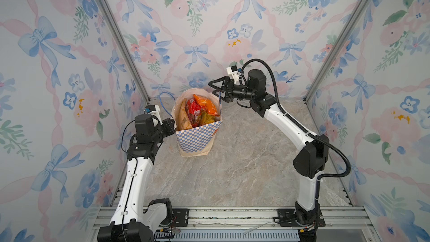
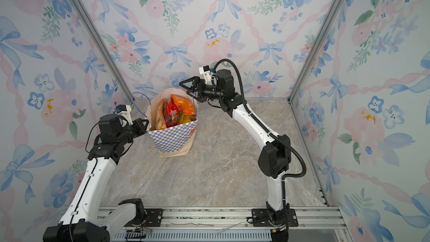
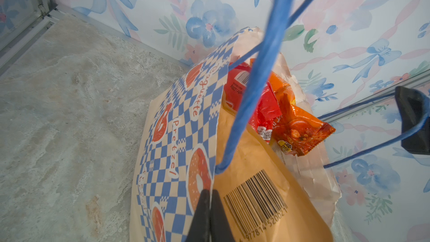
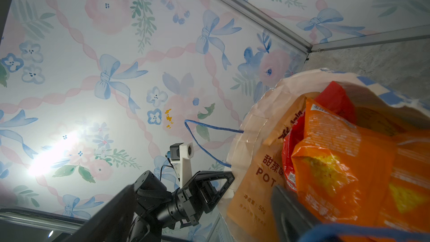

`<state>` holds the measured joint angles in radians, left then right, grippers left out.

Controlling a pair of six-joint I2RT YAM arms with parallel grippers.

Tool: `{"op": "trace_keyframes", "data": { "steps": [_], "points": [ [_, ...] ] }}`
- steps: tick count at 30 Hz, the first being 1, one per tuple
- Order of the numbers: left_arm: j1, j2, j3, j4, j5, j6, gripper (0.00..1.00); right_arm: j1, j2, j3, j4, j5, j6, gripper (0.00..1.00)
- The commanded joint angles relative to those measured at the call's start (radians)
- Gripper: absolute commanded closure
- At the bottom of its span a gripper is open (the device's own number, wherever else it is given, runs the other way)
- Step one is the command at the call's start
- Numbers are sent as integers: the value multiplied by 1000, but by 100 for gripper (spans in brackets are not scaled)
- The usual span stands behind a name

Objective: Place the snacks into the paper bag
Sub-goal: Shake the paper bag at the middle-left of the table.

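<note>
The blue-and-white checkered paper bag (image 1: pixel 197 136) (image 2: pixel 172 136) stands upright near the back wall. Snacks fill it: an orange packet (image 1: pixel 207 105) (image 3: pixel 295 124) (image 4: pixel 337 159), a red packet (image 1: pixel 193 110) (image 3: pixel 263 105) and a tan kraft pouch (image 1: pixel 182 117) (image 3: pixel 256 171) (image 4: pixel 260 182). My left gripper (image 1: pixel 174 124) (image 3: pixel 210 196) is shut on the bag's left rim. My right gripper (image 1: pixel 215 90) (image 2: pixel 187 88) (image 4: pixel 202 219) hangs open over the bag's right rim. The right blue cord handle (image 1: pixel 220 100) (image 3: pixel 372 145) is looped over its lower finger (image 3: pixel 414 122).
The bag's other cord handle (image 1: pixel 166 103) (image 3: pixel 263 66) arches above the left wrist. Bare marble tabletop (image 1: pixel 232 171) lies in front of the bag. Floral walls close in on three sides, and a metal rail (image 1: pixel 232 215) runs along the front.
</note>
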<state>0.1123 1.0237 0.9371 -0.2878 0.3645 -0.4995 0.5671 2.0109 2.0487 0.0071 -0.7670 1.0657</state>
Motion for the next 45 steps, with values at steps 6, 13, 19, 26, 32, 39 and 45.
{"op": "trace_keyframes", "data": {
  "steps": [6,13,19,26,32,39,45],
  "points": [
    [4,-28,55,32,50,-12,100,45,65,302,-125,-69,-84,8],
    [-3,-18,80,36,54,-20,100,63,144,492,-237,-87,-110,8],
    [-20,-6,113,36,53,-22,100,86,130,510,-275,-97,-154,8],
    [-49,8,76,46,31,-22,100,91,128,487,-296,-88,-164,7],
    [-50,-12,52,47,12,-16,100,94,153,480,-354,-62,-193,6],
    [-48,-18,60,46,-1,-5,82,87,134,439,-542,40,-325,3],
    [-48,-11,61,46,-4,-5,74,57,73,337,-587,78,-384,1]
  ]
}}
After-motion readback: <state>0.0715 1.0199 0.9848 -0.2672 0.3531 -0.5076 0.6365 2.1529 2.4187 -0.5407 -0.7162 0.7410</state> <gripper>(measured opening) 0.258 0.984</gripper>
